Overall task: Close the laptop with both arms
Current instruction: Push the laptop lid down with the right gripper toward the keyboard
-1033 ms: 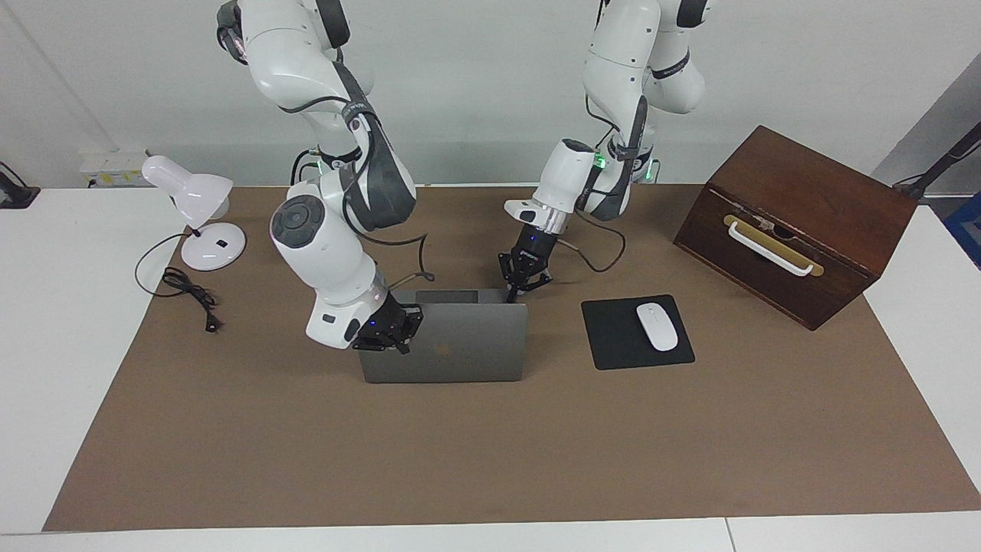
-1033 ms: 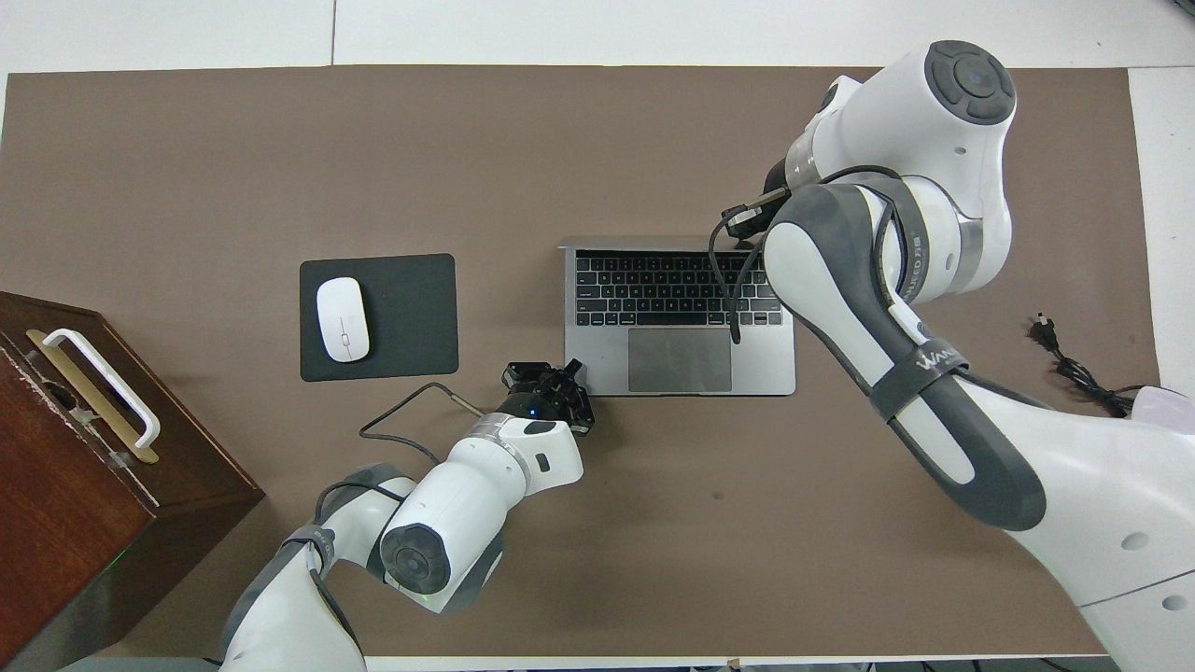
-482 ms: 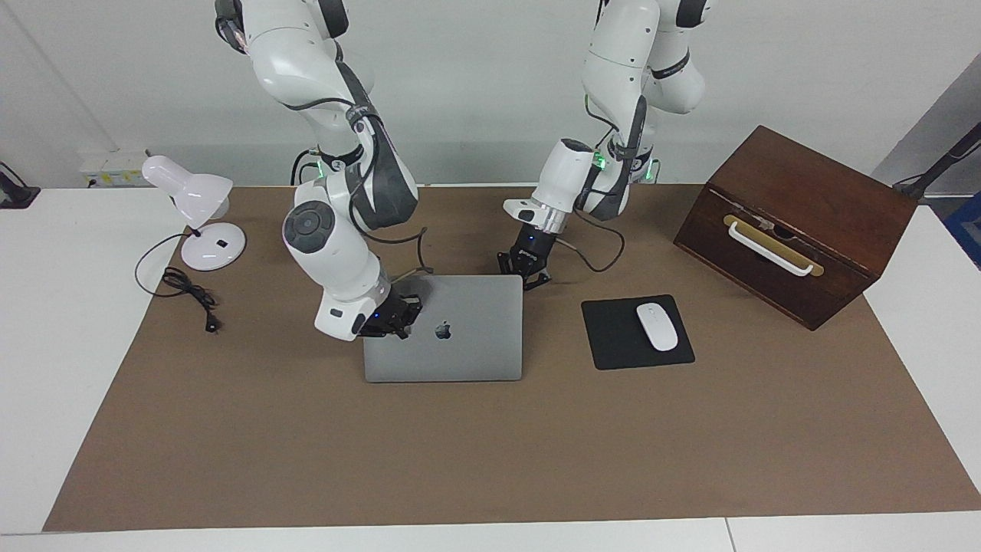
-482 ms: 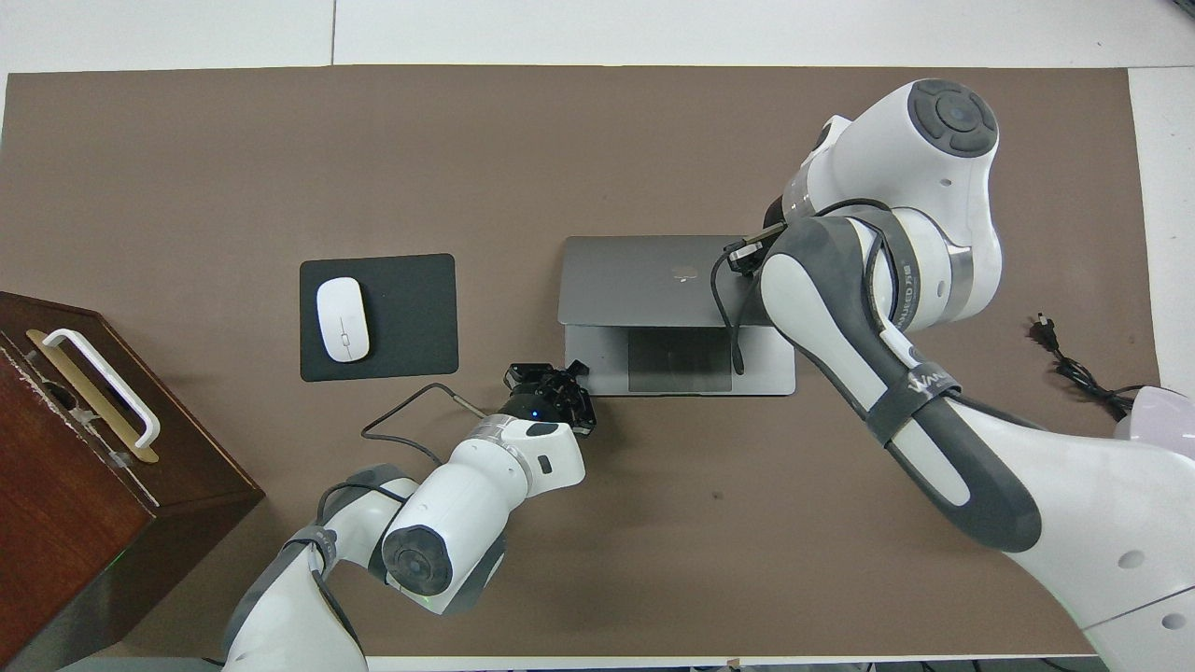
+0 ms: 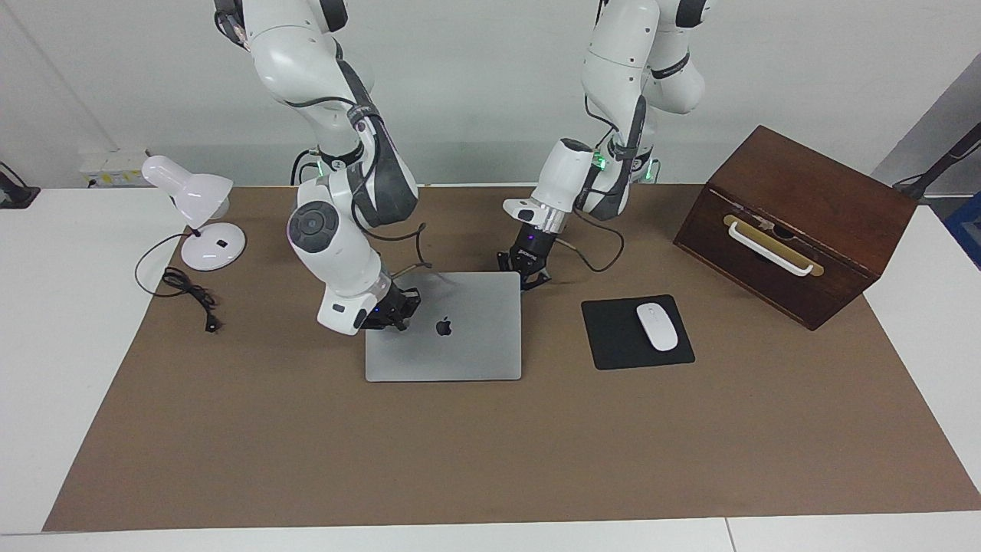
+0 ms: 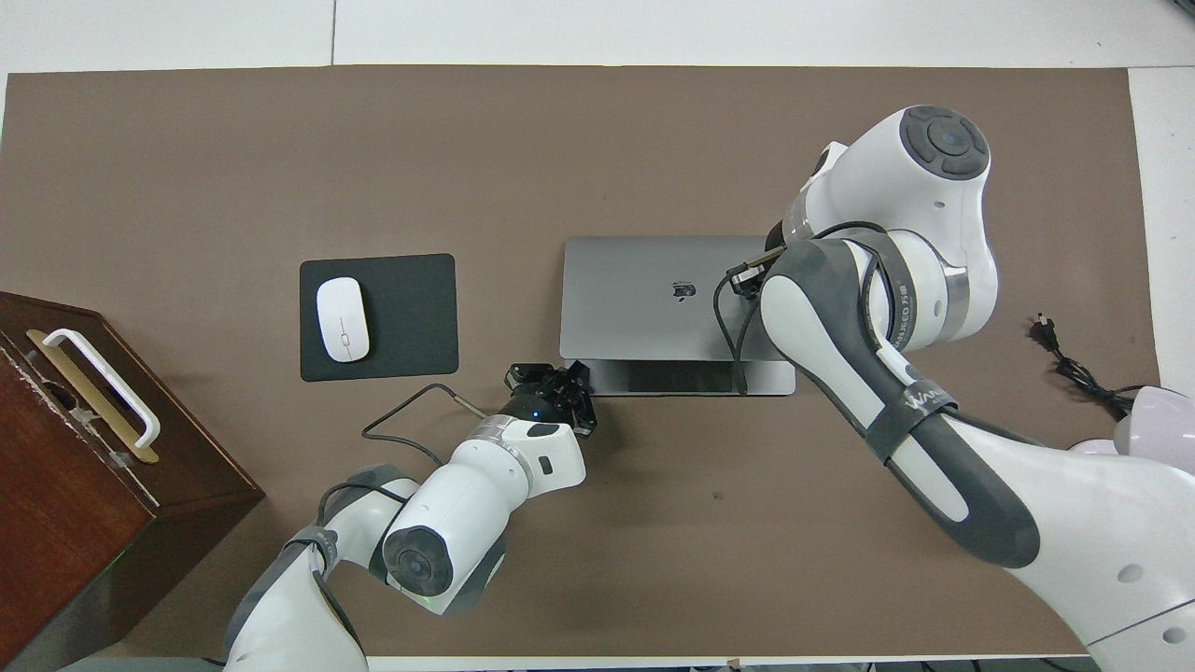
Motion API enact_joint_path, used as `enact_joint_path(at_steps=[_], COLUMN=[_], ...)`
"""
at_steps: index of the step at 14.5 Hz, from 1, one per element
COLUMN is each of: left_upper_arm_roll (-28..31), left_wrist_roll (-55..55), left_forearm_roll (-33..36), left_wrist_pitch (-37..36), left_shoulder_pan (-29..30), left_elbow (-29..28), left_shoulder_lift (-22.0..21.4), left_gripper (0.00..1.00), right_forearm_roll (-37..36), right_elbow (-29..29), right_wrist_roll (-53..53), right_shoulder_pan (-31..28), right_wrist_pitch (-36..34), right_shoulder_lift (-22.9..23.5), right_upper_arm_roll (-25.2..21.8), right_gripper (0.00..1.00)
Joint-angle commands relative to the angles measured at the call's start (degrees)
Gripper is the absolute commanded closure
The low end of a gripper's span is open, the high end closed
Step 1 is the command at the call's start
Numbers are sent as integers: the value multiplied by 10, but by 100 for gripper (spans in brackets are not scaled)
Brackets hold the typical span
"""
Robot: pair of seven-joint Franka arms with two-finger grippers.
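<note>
The silver-grey laptop (image 5: 460, 349) lies in the middle of the brown mat, its lid with the dark apple logo folded low over the deck. In the overhead view (image 6: 635, 299) only a narrow strip of deck (image 6: 672, 378) shows along the edge nearest the robots. My right gripper (image 5: 387, 313) rests on the lid by its edge toward the right arm's end; in the overhead view my own forearm hides it. My left gripper (image 5: 529, 272) is low at the laptop's corner nearest the robots, toward the left arm's end, and also shows in the overhead view (image 6: 558, 381).
A black mouse pad (image 5: 613, 341) with a white mouse (image 5: 657, 326) lies beside the laptop toward the left arm's end. A brown wooden box (image 5: 797, 222) with a white handle stands past it. A white desk lamp (image 5: 191, 207) and its black cable (image 5: 188, 295) are at the right arm's end.
The lid has swung from upright down toward the robots until it lies low over the deck. My right gripper came down with it. My left gripper stayed at the corner.
</note>
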Motion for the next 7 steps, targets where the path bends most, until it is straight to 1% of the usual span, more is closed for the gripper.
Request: enact_joint_path(at_steps=[1,7], left_upper_arm_roll=[9,9], left_wrist_roll=[6,7], left_forearm_roll=[0,0], left_wrist_pitch=[11,11], left_shoulder_pan=[-15,-15], left_elbow=[6,6], left_shoulder_lift=[22,23], left_gripper=[100,100], right_forearm_roll=[7,7], right_elbow=[-28,-44], right_wrist_roll=[6,6], right_shoulder_pan=[-5,-6], right_wrist_pitch=[9,10], right_shoulder_lift=[-22,-28], right_upper_arm_roll=[4,4], right_gripper=[100,100])
